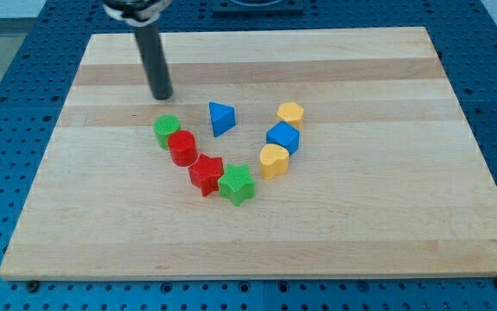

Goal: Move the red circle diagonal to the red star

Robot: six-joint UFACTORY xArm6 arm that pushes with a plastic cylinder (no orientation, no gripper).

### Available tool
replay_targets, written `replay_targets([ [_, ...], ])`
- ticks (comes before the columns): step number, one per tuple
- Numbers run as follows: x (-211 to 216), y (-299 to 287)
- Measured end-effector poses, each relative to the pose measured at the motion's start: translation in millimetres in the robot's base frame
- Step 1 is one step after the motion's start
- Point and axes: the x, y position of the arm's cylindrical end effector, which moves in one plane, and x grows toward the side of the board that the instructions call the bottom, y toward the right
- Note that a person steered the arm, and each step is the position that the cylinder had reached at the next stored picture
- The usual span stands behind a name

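Observation:
The red circle (182,148) stands left of the board's centre. It touches the green circle (167,130) at its upper left. The red star (206,174) lies just below and to the right of the red circle, touching it. A green star (237,184) touches the red star on its right. My tip (161,95) rests on the board above the green circle, a short gap away, up and to the left of the red circle.
A blue triangle (221,117) lies right of my tip. Further right stand a yellow hexagon (289,114), a blue cube (283,137) and a yellow heart (273,161) in a close column. The wooden board (386,225) sits on a blue perforated table.

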Motion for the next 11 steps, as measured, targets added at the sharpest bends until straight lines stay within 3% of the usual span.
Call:
replay_targets([
  [1, 8, -32],
  [3, 126, -26],
  [5, 215, 9],
  [6, 162, 11],
  [7, 141, 11],
  [8, 151, 17],
  [9, 205, 47],
  [11, 184, 101],
])
